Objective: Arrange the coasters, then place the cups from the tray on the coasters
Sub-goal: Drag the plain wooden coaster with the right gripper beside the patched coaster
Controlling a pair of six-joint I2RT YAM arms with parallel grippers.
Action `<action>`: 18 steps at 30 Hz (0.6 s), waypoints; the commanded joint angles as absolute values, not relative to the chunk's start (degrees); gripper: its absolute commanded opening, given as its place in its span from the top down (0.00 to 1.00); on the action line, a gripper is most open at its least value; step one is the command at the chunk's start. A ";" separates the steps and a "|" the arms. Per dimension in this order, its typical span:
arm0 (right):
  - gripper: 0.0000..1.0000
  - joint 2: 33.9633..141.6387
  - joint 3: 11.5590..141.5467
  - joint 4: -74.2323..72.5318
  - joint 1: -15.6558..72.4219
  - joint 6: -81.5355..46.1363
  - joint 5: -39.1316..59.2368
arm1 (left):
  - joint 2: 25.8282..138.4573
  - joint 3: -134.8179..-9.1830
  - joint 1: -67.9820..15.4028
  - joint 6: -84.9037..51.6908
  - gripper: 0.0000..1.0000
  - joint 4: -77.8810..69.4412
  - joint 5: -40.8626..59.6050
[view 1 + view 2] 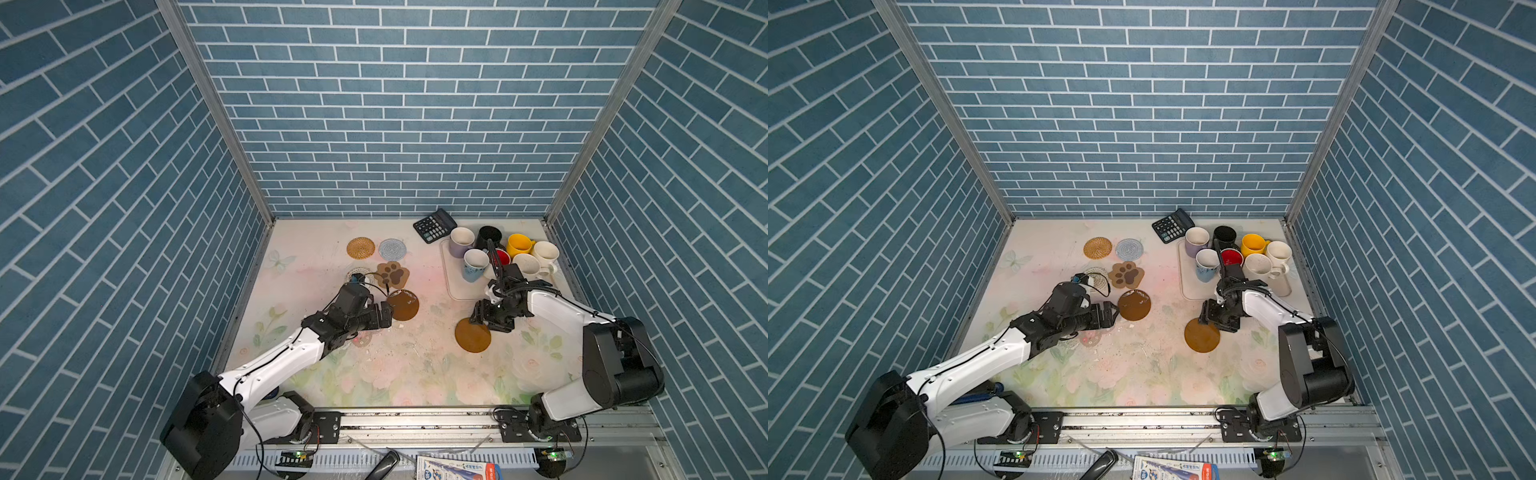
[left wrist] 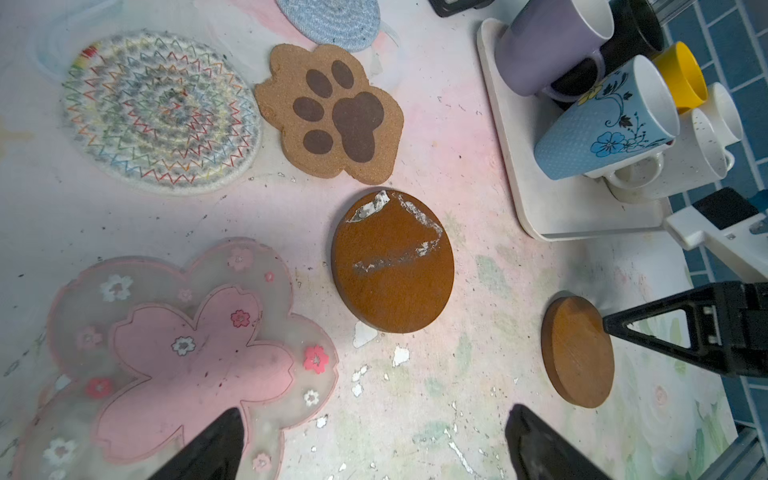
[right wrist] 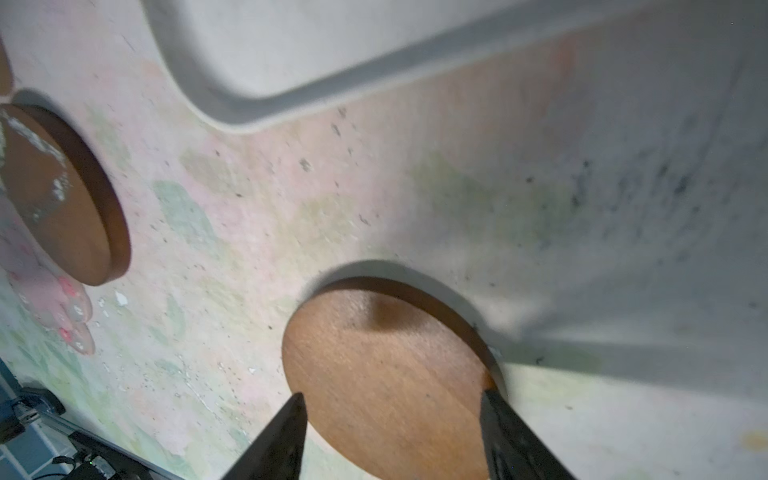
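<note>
Both apart, left pincer (image 2: 376, 411), right pincer (image 3: 392, 395) perhaps touching amber disc (image 3: 374, 332), tray (image 1: 457, 287) nearby

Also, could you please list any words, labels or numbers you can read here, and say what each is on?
"HB": so it seems to read, on the blue-and-white packet at the bottom edge of both top views; its other print is too small to read.
On the calculator, the key markings are too small to read.
On the pale blue mug, there is only a flower pattern, no words.
Nothing else shows writing.
</note>
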State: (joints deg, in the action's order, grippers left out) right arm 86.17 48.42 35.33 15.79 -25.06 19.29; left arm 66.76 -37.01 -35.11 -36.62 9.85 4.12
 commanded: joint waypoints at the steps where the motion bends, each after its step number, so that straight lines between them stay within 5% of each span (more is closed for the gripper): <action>1: 0.33 84.31 46.50 36.96 15.73 -23.81 18.59 | 66.58 -38.03 -34.74 -35.62 0.01 12.60 3.69; 18: 0.28 81.70 41.68 33.10 15.92 -27.01 18.98 | 64.01 -38.94 -34.72 -35.59 0.01 15.95 3.17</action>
State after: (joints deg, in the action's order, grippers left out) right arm 83.33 43.00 34.39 15.81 -25.65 17.63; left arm 65.08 -37.36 -35.09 -36.40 14.04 4.05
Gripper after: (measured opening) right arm 0.728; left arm 0.994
